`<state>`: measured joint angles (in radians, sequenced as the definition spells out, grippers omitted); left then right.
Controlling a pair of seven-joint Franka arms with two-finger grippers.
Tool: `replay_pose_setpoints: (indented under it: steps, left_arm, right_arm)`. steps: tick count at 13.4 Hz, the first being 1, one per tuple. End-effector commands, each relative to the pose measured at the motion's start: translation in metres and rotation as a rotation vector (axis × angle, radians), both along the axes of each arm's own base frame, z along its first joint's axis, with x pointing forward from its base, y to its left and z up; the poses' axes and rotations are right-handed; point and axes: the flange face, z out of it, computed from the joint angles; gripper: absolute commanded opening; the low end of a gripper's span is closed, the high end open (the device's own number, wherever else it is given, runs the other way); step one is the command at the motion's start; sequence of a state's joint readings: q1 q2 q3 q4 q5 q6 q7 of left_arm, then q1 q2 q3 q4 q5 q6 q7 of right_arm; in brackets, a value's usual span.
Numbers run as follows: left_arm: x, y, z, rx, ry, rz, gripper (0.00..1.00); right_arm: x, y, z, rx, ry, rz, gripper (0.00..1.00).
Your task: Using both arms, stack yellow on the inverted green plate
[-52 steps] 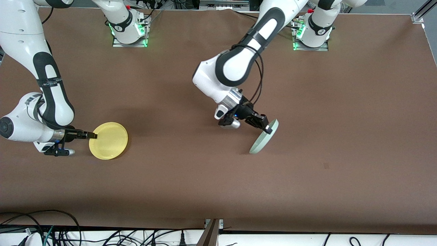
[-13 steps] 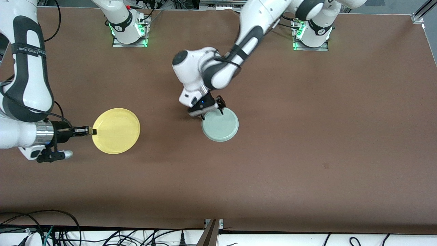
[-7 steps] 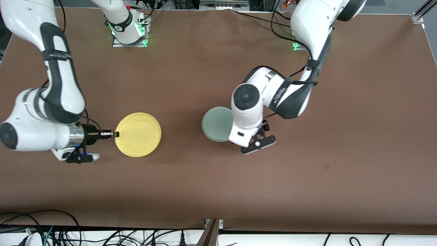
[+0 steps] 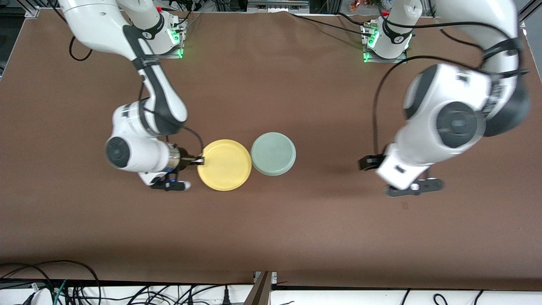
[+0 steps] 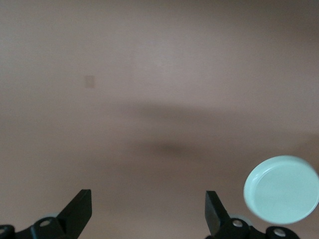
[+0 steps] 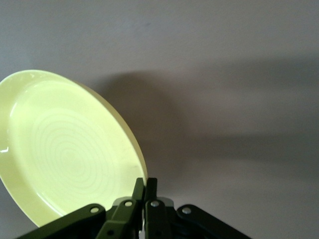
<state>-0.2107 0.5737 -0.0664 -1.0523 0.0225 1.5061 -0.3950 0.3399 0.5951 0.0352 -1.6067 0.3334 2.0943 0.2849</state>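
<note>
The green plate point(image 4: 273, 153) lies upside down mid-table; it also shows in the left wrist view as a pale disc point(image 5: 281, 196). Right beside it, toward the right arm's end, is the yellow plate point(image 4: 224, 165), right way up, their rims almost meeting. My right gripper point(image 4: 199, 160) is shut on the yellow plate's rim on the side away from the green plate. The right wrist view shows the jaws point(image 6: 145, 184) pinching that rim, with the plate point(image 6: 70, 149) tilted over bare table. My left gripper point(image 4: 369, 162) hangs open and empty point(image 5: 148, 199) over bare table toward the left arm's end.
The brown table top point(image 4: 271, 237) spreads wide around both plates. The two arm bases point(image 4: 161, 38) point(image 4: 387, 40) stand along the table's edge farthest from the front camera. Cables point(image 4: 63, 284) lie off the nearest edge.
My right gripper has carried the yellow plate across the table until it sits beside the green plate. The left arm has swung away from the green plate toward its own end.
</note>
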Motion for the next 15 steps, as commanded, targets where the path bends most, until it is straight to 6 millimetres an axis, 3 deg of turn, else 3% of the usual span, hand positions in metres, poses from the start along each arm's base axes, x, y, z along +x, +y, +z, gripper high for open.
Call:
replay_pose_setpoints:
  steps: [1, 4, 5, 8, 9, 11, 15]
  left_arm:
    - [-0.022, 0.027, 0.038, -0.025, 0.038, -0.088, 1.00]
    - [-0.046, 0.059, 0.066, -0.010, 0.050, -0.136, 1.00]
    - [-0.052, 0.085, 0.069, -0.011, 0.055, -0.146, 1.00]
    - [-0.091, 0.130, 0.076, -0.021, -0.024, -0.161, 1.00]
    - [-0.107, 0.134, 0.071, -0.025, -0.032, -0.159, 1.00]
    - [-0.118, 0.139, 0.073, -0.026, -0.047, -0.152, 1.00]
    - [-0.113, 0.147, 0.078, -0.010, -0.042, -0.126, 1.00]
  right_arm:
    - [-0.038, 0.046, 0.002, 0.036, -0.013, -0.079, 0.00]
    - [-0.067, 0.094, -0.007, 0.035, -0.007, -0.068, 0.00]
    - [-0.076, 0.106, -0.013, 0.031, -0.008, -0.068, 0.00]
    - [-0.101, 0.137, -0.044, 0.027, -0.042, -0.092, 0.00]
    - [-0.104, 0.142, -0.046, 0.030, -0.051, -0.089, 0.00]
    - [-0.107, 0.145, -0.055, 0.028, -0.053, -0.088, 0.00]
    - [-0.109, 0.145, -0.059, 0.021, -0.050, -0.083, 0.00]
